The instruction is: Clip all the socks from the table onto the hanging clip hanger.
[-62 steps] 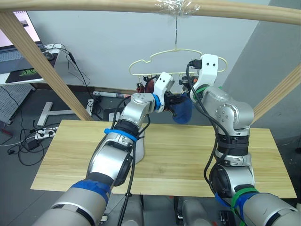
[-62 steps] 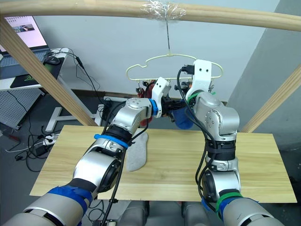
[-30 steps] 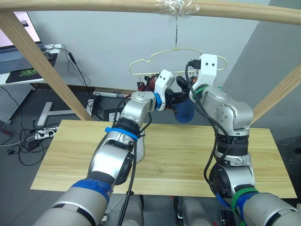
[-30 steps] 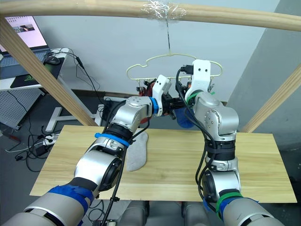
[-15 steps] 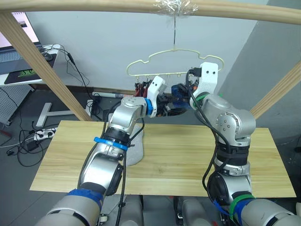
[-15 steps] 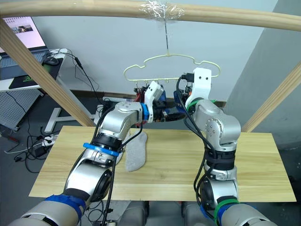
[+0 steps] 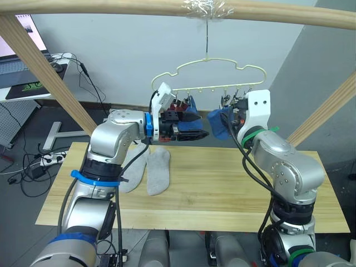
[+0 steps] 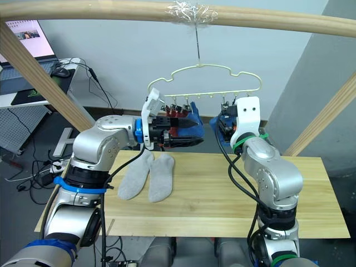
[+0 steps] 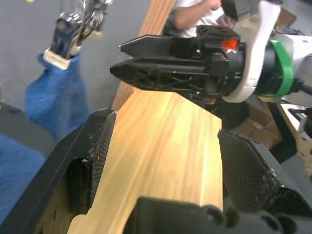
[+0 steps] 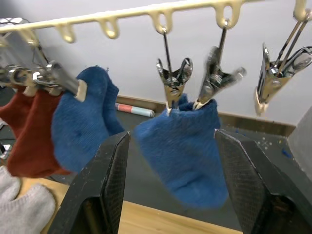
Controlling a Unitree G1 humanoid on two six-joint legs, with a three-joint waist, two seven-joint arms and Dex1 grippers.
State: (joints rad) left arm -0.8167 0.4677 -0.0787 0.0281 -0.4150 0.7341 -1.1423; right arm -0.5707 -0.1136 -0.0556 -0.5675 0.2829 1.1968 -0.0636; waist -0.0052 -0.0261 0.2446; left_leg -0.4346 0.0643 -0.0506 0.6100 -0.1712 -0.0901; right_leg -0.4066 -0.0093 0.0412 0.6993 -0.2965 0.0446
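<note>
Head views: clip hanger (image 7: 207, 62) hangs from the wooden pole (image 7: 111, 6). Two grey socks (image 8: 150, 174) lie side by side on the table (image 7: 222, 183), below the left claw (image 8: 192, 139), which is empty.

Left wrist view: left claw fingers (image 9: 95, 156) spread wide; the right claw (image 9: 122, 58) appears opposite, partly open, empty.

Right wrist view: right claw fingers (image 10: 109, 180) spread, holding nothing. Two blue socks (image 10: 183, 146) and the rust red socks (image 10: 27, 129) hang clipped.
</note>
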